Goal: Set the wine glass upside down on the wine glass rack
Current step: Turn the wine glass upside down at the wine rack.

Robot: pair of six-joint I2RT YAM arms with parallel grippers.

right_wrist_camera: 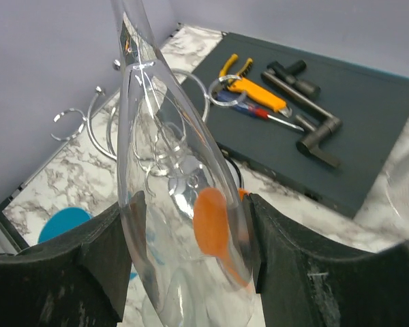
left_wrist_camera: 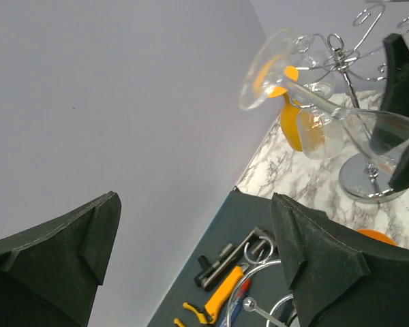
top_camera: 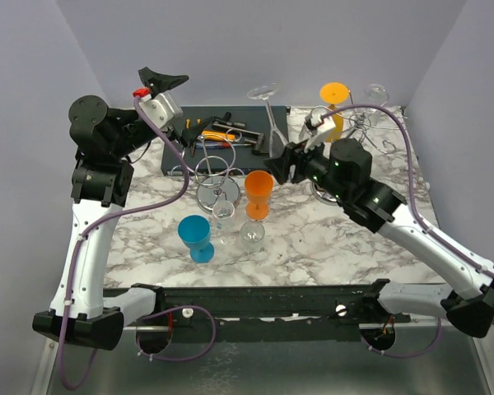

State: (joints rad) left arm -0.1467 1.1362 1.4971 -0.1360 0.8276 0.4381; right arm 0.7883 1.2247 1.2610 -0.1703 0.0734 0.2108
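A clear wine glass [top_camera: 269,115] is tilted with its foot up and back and its bowl low, and my right gripper [top_camera: 281,163] is shut on the bowl. In the right wrist view the bowl [right_wrist_camera: 170,170] fills the gap between both pads of that gripper [right_wrist_camera: 191,225]. The left wrist view shows the glass [left_wrist_camera: 313,102] from the side. A chrome wire rack [top_camera: 214,169] with ring holders stands just left of the held glass; its rings [right_wrist_camera: 75,116] show behind the bowl. My left gripper [top_camera: 165,82] hangs high at the back left, open and empty [left_wrist_camera: 194,245].
A second chrome rack [top_camera: 362,123] with an orange glass [top_camera: 335,100] stands at the back right. An orange glass [top_camera: 258,193], a blue glass [top_camera: 196,237] and two clear glasses [top_camera: 252,237] stand in front of the middle rack. A dark mat [top_camera: 255,119] holds hand tools.
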